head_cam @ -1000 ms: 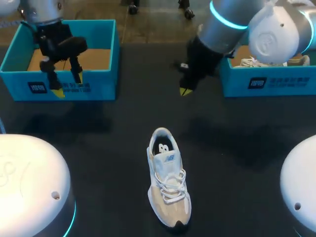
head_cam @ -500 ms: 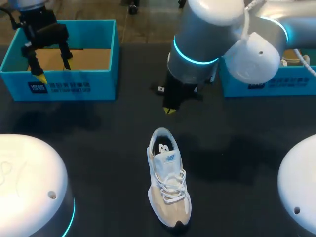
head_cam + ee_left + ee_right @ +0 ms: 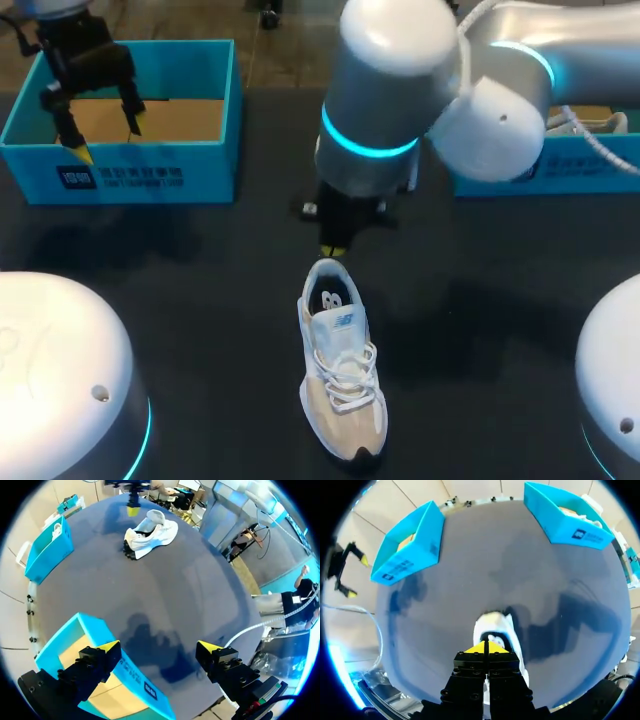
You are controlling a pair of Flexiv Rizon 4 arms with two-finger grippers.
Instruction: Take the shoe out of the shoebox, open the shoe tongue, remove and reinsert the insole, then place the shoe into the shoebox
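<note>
Head view: the right end effector [image 3: 333,249], tips pressed together, hovers at the heel of the shoe [image 3: 341,378]. The left end effector [image 3: 107,140] hangs spread above the shoebox [image 3: 190,172].

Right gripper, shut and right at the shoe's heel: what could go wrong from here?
1. The right gripper is shut at the heel of the shoe. Pressing on like that may shove or tip the shoe rather than grasp it.
2. The left gripper hangs open over the left shoebox, far off, so nothing braces the shoe if it slides.
</note>
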